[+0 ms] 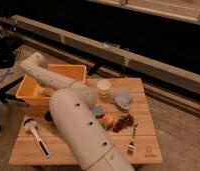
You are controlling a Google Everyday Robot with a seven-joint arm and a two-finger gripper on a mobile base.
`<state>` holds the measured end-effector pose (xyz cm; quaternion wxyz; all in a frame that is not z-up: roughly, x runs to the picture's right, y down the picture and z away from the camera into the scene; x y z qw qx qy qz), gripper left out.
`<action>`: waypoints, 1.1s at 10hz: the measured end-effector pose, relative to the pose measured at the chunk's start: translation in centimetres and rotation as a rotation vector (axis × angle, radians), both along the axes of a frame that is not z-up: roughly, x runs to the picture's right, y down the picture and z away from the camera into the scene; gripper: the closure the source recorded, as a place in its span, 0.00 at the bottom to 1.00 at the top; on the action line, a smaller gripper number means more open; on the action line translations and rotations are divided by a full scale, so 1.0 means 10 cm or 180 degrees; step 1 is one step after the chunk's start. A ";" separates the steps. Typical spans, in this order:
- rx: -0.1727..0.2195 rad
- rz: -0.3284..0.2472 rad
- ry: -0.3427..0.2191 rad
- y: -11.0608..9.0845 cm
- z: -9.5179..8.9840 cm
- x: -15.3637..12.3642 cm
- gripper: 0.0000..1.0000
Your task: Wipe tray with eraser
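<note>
The yellow-orange tray [29, 93] stands on the left back part of the wooden table [148, 150]. My white arm rises from the bottom middle, bends over the tray's back left corner and comes down into it. The gripper [44, 93] is low inside the tray, near its left middle, and the forearm covers most of it. The eraser is hidden from view.
A white-headed dish brush [29, 125] lies in front of the tray, with a dark round object [48, 116] beside it. A white cup [104, 89], a blue-grey sponge [123, 99], an orange fruit [109, 121], a dark brown cluster [124, 122] and a fork [133, 137] lie to the right.
</note>
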<state>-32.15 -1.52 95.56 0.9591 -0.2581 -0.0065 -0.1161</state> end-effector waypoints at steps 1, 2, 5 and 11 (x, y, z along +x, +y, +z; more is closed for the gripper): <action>0.0005 0.0017 0.0026 -0.05 0.05 -0.02 0.86; 0.0046 0.0012 0.0118 -0.13 0.17 0.00 0.86; 0.0110 -0.0048 0.0251 -0.21 0.26 0.02 0.86; 0.0170 0.0037 0.0585 -0.22 0.30 0.53 0.86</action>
